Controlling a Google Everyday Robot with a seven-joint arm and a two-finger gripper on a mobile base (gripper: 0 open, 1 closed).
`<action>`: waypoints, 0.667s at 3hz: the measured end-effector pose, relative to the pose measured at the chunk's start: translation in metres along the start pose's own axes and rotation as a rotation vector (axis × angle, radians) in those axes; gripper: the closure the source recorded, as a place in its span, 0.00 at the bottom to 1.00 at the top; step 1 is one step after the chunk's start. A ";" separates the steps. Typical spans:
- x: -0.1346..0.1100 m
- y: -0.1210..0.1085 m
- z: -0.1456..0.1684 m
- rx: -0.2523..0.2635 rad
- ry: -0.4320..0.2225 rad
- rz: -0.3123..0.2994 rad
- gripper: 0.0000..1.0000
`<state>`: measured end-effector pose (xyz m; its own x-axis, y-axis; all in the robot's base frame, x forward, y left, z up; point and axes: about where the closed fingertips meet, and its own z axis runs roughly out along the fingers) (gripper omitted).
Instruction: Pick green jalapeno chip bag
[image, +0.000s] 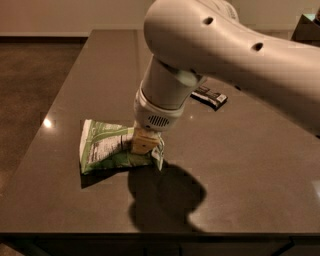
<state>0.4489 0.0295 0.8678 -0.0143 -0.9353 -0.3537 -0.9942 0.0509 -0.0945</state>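
The green jalapeno chip bag (107, 147) lies on the dark table (240, 165) near its front left, white label panel facing up. My gripper (146, 143) comes straight down from the big white arm (215, 55) onto the bag's right end. It is closing on the bag, whose right edge is bunched up around the yellowish fingers (142, 142). The bag's left part rests on or just above the table, with a shadow under it.
A small dark wrapped bar (209, 96) lies farther back on the table, behind the arm. The table's front edge runs close below the bag. The floor lies to the left. A dark object (307, 27) sits at the top right corner.
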 end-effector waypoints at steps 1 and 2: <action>0.003 -0.006 -0.027 0.022 -0.023 -0.008 0.88; 0.004 -0.013 -0.057 0.060 -0.038 -0.023 1.00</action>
<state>0.4559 0.0051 0.9209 0.0138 -0.9224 -0.3859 -0.9860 0.0515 -0.1584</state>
